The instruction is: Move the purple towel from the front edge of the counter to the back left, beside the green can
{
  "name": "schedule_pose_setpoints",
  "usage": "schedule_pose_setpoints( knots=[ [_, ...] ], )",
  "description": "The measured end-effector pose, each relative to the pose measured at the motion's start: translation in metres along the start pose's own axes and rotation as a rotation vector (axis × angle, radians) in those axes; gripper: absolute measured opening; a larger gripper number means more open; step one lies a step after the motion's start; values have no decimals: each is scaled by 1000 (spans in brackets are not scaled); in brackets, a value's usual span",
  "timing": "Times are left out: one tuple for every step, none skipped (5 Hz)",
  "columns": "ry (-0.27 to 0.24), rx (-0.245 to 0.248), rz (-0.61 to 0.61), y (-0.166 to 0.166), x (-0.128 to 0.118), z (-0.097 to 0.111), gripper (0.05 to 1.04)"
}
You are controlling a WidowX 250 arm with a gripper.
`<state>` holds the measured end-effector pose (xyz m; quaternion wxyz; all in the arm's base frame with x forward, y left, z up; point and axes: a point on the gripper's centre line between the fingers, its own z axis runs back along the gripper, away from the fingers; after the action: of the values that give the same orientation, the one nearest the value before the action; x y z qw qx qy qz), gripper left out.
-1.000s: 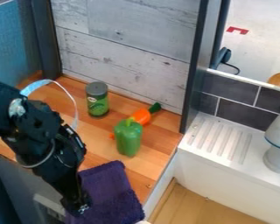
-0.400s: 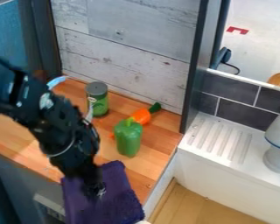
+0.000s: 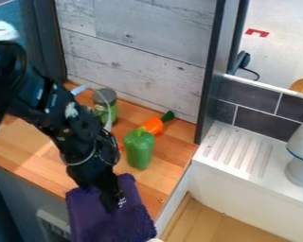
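"What is being different now from the earlier frames?"

"The claw is moving to the right and a little to the far side. The arm is now partly hiding the can, while the green pepper and the orange carrot are keeping their places."

"And where is the purple cloth lying?"

"It is lying at the near edge of the wooden counter and hanging over it. The claw is pointing down over its upper part, and the cloth is spreading out around and below the tip. The pepper is standing farther away, to the right."

"Is the claw standing apart or together?"

"I am looking carefully, but I cannot tell, nor whether it is touching the cloth."
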<state>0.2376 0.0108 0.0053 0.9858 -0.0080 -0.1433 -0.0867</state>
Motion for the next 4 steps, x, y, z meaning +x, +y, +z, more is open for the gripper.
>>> schedule_pose_setpoints(
  knots=[
    [23,8,-6,2,-3,-11,1001],
    [26,27,-20,7,-2,-21,1001],
    [14,57,12,25,9,-25,1001],
    [2,104,109,67,25,-30,1001]
  ],
)
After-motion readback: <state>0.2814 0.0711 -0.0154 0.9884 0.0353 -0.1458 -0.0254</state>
